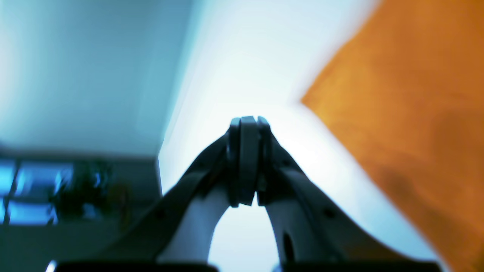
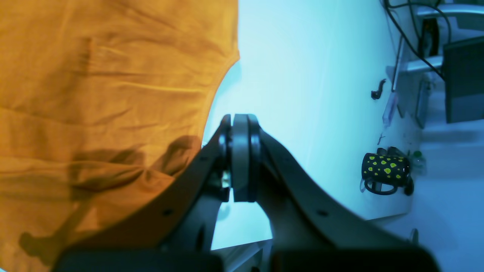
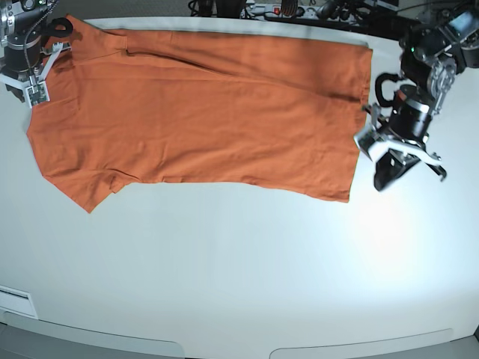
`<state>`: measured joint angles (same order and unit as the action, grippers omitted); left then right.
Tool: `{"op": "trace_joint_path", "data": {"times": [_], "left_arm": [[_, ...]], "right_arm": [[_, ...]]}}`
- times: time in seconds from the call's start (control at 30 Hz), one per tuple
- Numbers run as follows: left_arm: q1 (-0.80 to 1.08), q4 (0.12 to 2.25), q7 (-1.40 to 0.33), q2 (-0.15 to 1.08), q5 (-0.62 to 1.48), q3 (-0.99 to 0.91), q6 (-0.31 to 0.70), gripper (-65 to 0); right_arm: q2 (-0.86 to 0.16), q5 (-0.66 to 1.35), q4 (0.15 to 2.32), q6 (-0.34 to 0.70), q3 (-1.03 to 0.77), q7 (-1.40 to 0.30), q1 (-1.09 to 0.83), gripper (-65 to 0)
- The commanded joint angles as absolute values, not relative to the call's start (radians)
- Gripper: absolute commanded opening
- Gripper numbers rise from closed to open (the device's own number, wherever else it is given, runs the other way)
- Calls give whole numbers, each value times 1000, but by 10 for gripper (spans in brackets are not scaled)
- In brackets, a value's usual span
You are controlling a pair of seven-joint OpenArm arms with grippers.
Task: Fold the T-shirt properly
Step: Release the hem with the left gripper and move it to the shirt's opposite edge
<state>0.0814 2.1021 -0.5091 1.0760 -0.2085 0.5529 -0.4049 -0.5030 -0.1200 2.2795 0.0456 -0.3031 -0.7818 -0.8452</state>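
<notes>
The T-shirt (image 3: 202, 112) beside my right gripper (image 2: 240, 158) was thin, soft orange cloth, matt and lightly creased, with fine wrinkles running across it. Under it the counter (image 3: 239, 269) looked smooth and white, faintly glossy, throwing back a bright patch of light just below my left gripper (image 3: 385, 176). My gripper fingers (image 2: 287, 170) looked like dark matt plastic, with paler grey, smooth pads pressed flat together at the tips. Off to the right of my right gripper lay a mug (image 2: 385, 170), glossy black with yellow spots.
</notes>
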Motion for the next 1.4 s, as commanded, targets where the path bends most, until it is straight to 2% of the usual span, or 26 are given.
{"op": "trace_joint_path", "data": {"times": [0.0, 0.13, 0.3, 0.37, 0.53, 0.57, 0.6, 0.7, 0.77, 0.83, 0.97, 1.17, 1.37], "left_arm": [[61, 2062, -462, 1070, -167, 497, -417, -650], [-27, 1819, -334, 927, 131, 311, -274, -650], [-180, 1526, -342, 776, 538, 169, 71, -650], [-242, 1408, -378, 741, 659, 157, 144, -650], [-366, 1165, -539, 678, 805, 158, 165, -650], [-380, 1133, -566, 672, 826, 158, 165, -650], [-392, 1109, -587, 665, 838, 158, 165, -621], [-406, 1063, -660, 651, 875, 162, 165, -477], [-405, 1057, -699, 643, 873, 182, 209, -438], [-407, 1057, -744, 632, 874, 216, 283, -438], [-414, 1058, -835, 615, 874, 318, 341, -438], [-413, 1058, -909, 615, 921, 432, 368, -438], [-414, 1058, -970, 616, 958, 444, 429, -438]], "right_arm": [[-516, -130, 2298, 44, -310, -770, -850, -650], [-516, -128, 2298, 51, -310, -762, -850, -650], [-516, -128, 2298, 40, -310, -759, -850, -650], [-516, -128, 2298, 40, -310, -759, -850, -629], [-516, -128, 2298, 25, -310, -759, -849, -445], [-516, -128, 2298, 25, -310, -758, -848, -420], [-516, -128, 2298, 25, -310, -759, -847, -407], [-516, -128, 2298, 11, -310, -755, -847, -406], [-516, -128, 2298, -1, -310, -753, -847, -406], [-516, -128, 2298, -4, -310, -752, -838, -406], [-516, -128, 2298, -4, -310, -755, -808, -406], [-516, -104, 2298, -3, -310, -755, -794, -406], [-516, -79, 2298, 4, -310, -755, -794, -406]]}}
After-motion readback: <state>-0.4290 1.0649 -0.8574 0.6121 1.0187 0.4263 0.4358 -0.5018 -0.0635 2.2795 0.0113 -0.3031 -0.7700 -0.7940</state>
